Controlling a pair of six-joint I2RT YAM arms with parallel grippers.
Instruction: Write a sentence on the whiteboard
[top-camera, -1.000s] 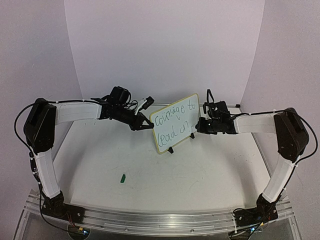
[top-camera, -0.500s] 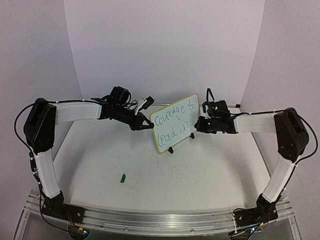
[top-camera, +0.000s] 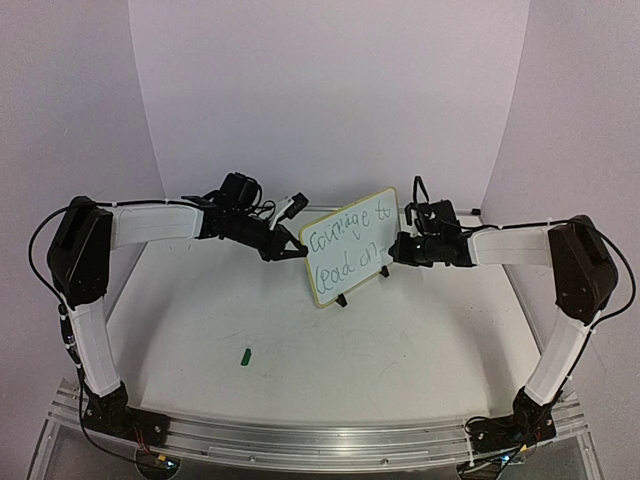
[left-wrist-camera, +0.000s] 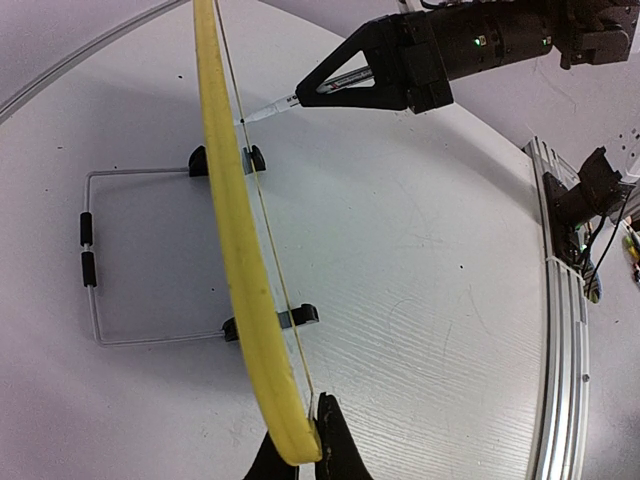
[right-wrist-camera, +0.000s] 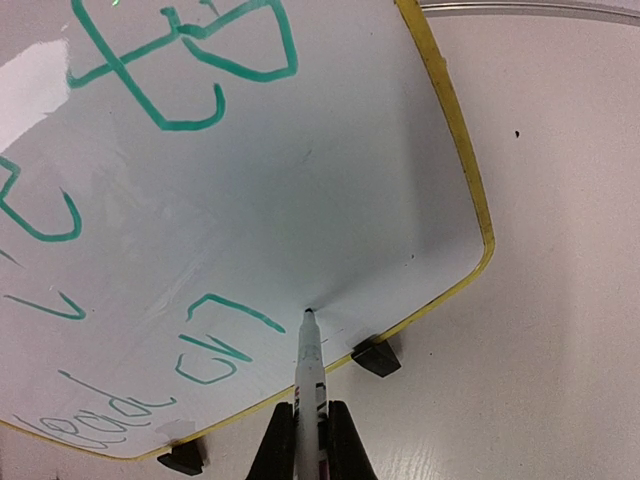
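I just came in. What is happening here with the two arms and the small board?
The left hand pinches the edge of the whiteboard, steadying it. The right hand holds a marker, its tip on the board just after the green sentence "courage to lead on". A small green object lies on the table.

Top view, from whiteboard (top-camera: 350, 247): 9 o'clock blocked, left gripper (top-camera: 293, 250) clamped on its edge. 3 o'clock blocked, right gripper (top-camera: 397, 255) w/ marker (right-wrist-camera: 310, 370), tip on board. 12: wire stand (left-wrist-camera: 92, 300) behind. 6: table (top-camera: 420, 340) open; only green bit (top-camera: 246, 355) at 7, well apart.
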